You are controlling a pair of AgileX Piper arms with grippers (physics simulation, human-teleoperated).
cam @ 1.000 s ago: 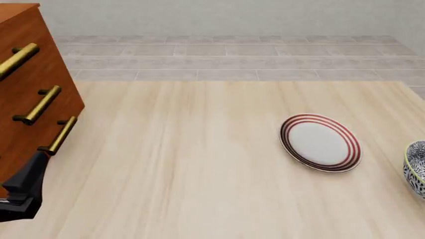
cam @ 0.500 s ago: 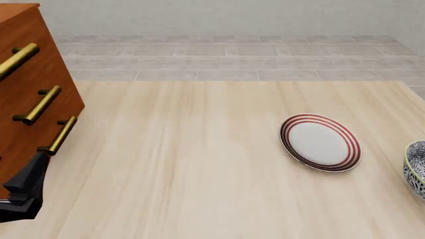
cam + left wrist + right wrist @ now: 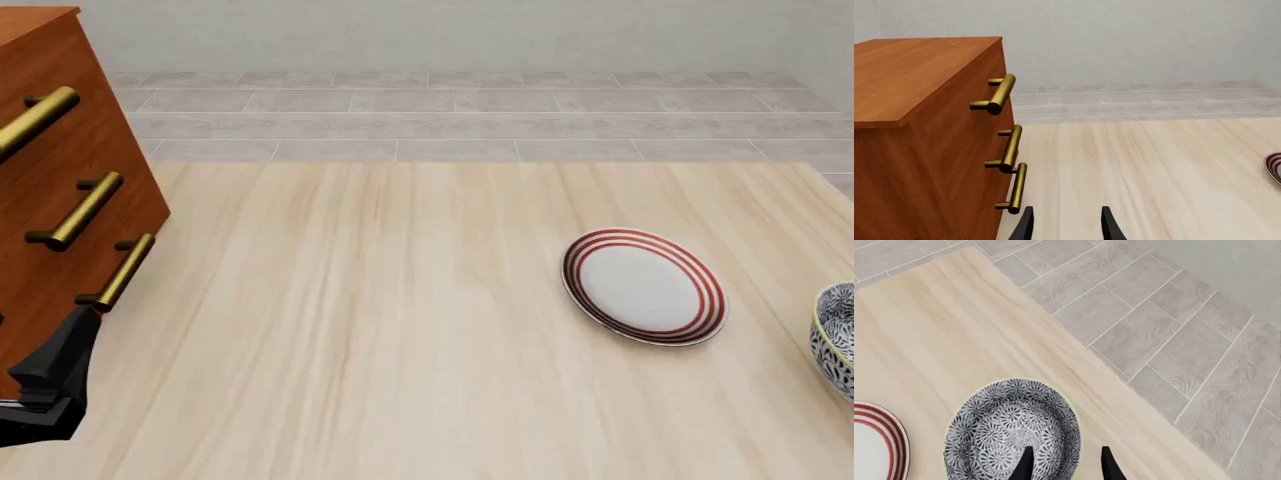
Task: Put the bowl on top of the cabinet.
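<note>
The bowl (image 3: pixel 838 338), patterned black and white inside with a pale yellowish rim, sits at the table's right edge, cut off by the front view. In the right wrist view the bowl (image 3: pixel 1013 427) lies just below my right gripper (image 3: pixel 1066 465), which is open; one fingertip hangs over the bowl's inside, the other past its rim. The reddish-brown cabinet (image 3: pixel 54 170) with brass handles stands at the far left. My left gripper (image 3: pixel 1066 226) is open and holds nothing, close beside the cabinet's (image 3: pixel 921 130) lowest handle.
A flat white plate with red rings (image 3: pixel 645 286) lies on the table to the left of the bowl, and its edge shows as the plate (image 3: pixel 871 440) beside the bowl. The table edge (image 3: pixel 1121 380) runs close past the bowl, with tiled floor beyond.
</note>
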